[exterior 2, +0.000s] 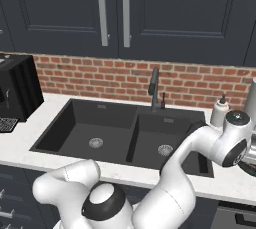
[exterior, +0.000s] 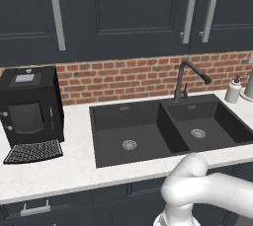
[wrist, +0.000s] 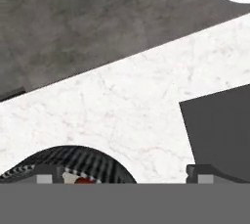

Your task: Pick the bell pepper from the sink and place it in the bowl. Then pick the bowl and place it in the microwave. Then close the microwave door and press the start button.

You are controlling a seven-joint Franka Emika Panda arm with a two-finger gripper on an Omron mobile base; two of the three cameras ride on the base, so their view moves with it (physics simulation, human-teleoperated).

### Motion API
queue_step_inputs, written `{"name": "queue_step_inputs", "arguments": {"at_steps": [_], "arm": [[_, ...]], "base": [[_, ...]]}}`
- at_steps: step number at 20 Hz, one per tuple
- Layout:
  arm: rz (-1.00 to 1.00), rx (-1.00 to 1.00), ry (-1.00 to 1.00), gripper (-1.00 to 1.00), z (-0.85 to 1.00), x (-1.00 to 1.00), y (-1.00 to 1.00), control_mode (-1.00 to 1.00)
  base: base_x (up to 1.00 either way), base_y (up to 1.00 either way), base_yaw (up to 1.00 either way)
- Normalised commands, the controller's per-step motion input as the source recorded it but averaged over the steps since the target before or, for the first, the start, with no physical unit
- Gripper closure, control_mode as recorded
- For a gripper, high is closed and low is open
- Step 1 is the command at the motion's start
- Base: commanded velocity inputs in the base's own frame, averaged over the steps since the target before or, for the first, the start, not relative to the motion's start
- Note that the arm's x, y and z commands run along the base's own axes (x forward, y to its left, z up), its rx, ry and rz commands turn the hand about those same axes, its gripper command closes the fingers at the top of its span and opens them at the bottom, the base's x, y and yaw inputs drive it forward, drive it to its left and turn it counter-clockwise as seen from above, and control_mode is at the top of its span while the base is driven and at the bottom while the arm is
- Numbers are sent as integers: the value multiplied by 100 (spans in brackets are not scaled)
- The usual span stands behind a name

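The counter (wrist: 122, 105) is white marble. The sink (exterior: 148, 131) has both basins bare, only silver drains showing. In the hand view the bowl (wrist: 83, 162), dark and ribbed, is cut off low, a red speck of bell pepper (wrist: 84, 180) inside. The hand (wrist: 122, 175) stands released, fingertips apart.
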Motion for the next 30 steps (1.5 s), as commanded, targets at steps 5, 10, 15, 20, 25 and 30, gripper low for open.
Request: {"name": "queue_step_inputs", "arguments": {"at_steps": [5,10,15,20,25,30], "arm": [[47,-16,7,-100,-4,34,-52,-100],[42,-12,13,-100,-9,51,-35,-100],[37,-15,21,-100,-40,26,-16,-100],[31,-19,15,-100,-34,-9,-36,-100],[25,-22,14,-100,-14,-12,-41,-100],[21,-17,9,-100,0,-17,-48,-100]], "base": [[0,0,0],[0,0,0],[0,0,0],[0,0,0],[0,0,0],[0,0,0]]}}
